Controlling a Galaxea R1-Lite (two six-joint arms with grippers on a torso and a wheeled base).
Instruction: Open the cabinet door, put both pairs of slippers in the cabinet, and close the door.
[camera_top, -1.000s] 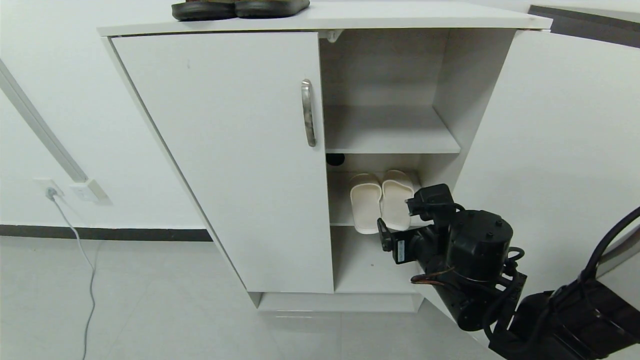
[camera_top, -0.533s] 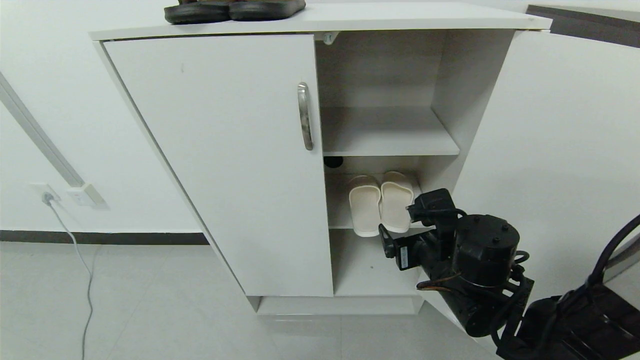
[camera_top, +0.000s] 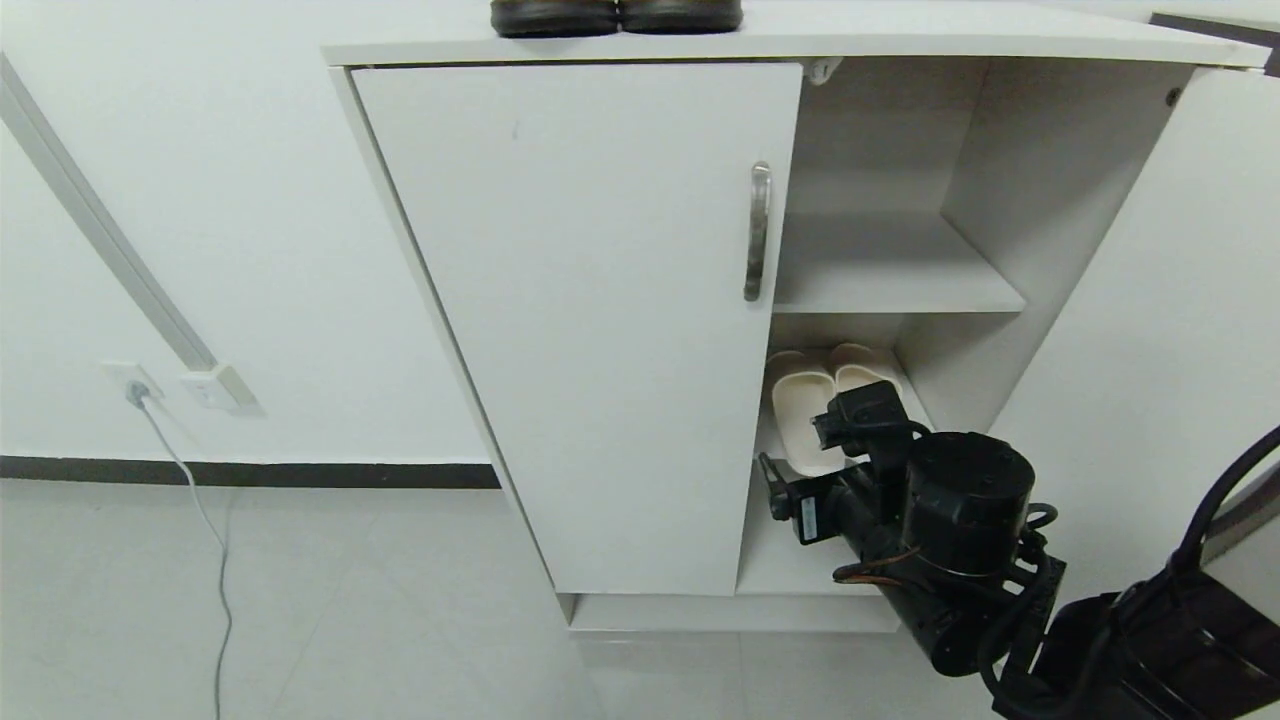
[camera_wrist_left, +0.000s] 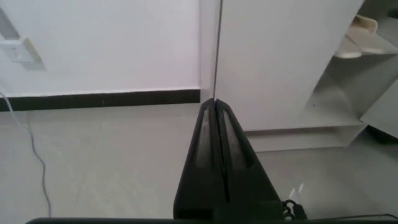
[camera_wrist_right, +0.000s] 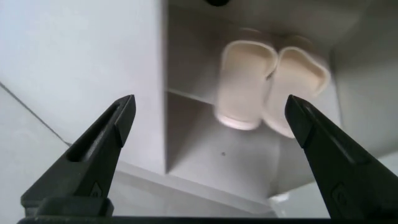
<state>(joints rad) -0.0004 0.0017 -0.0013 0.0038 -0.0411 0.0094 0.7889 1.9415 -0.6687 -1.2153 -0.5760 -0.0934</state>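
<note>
Cream foam slippers (camera_wrist_right: 245, 81) lie at a shelf's front edge in the white cabinet (camera_top: 600, 300), before the spread right claw (camera_wrist_right: 210, 102). The head view adds black slippers (camera_top: 615, 15) on the cabinet top. The left claw (camera_wrist_left: 216, 109) is pressed together.

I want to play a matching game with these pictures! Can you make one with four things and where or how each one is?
Things:
1. white slippers
2. dark slippers
3. left door
4. right gripper

Place or state:
A. open
B. on top of the cabinet
C. shut
D. inside the cabinet

Pairs: 1-D, 2-B, 3-C, 4-A
</note>
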